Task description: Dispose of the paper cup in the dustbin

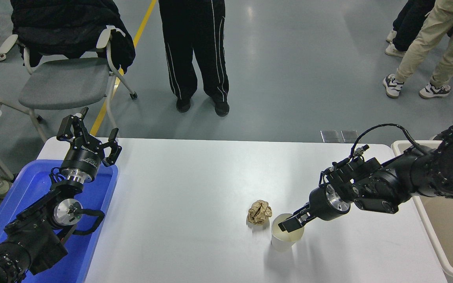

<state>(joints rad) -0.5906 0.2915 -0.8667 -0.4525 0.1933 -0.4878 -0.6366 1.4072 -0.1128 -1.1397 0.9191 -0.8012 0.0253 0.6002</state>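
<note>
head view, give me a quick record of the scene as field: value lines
paper cup: upright on the white table, mouth open
right pincer: tips at the cup's mouth, one finger seems inside the rim; grip closed on the rim
left pincer: open, parked above the blue bin
paper ball: brown, crumpled, just left of the cup
dustbin: beige, at the table's right edge
task state: cup not yet lifted
</note>
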